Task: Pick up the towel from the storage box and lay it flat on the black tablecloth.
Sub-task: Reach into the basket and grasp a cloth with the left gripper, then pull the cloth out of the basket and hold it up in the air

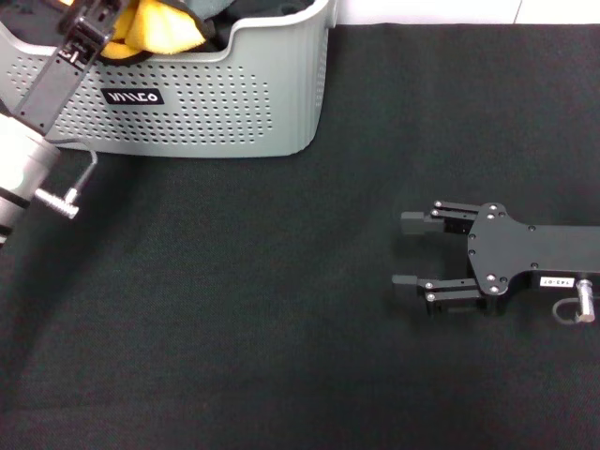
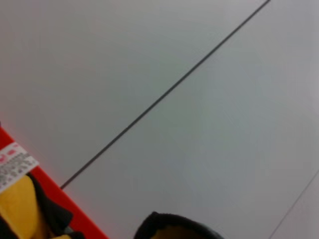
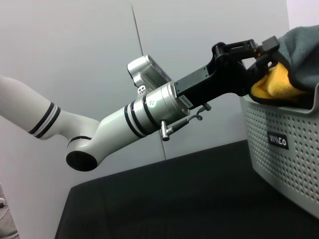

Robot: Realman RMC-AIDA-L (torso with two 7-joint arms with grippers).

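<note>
Over the light grey perforated plastic storage box the left gripper reaches in at a slant, jaws closed on the yellow-orange towel bunched at the rim – the right wrist view shows this grasp side-on; right gripper hovers open above the black tablecloth

Storage box: stood on the black tablecloth at its far left part, near the back edge.
Towel: lay bunched inside the storage box, rising above its rim, beside a dark garment further right in the same box.
Left hand: reached over the box's left side, at the towel.
Right hand: sat low over the tablecloth on the right, well apart from the box, nearer than it, fingers spread and pointing left.
Wall: rose behind the desk.
</note>
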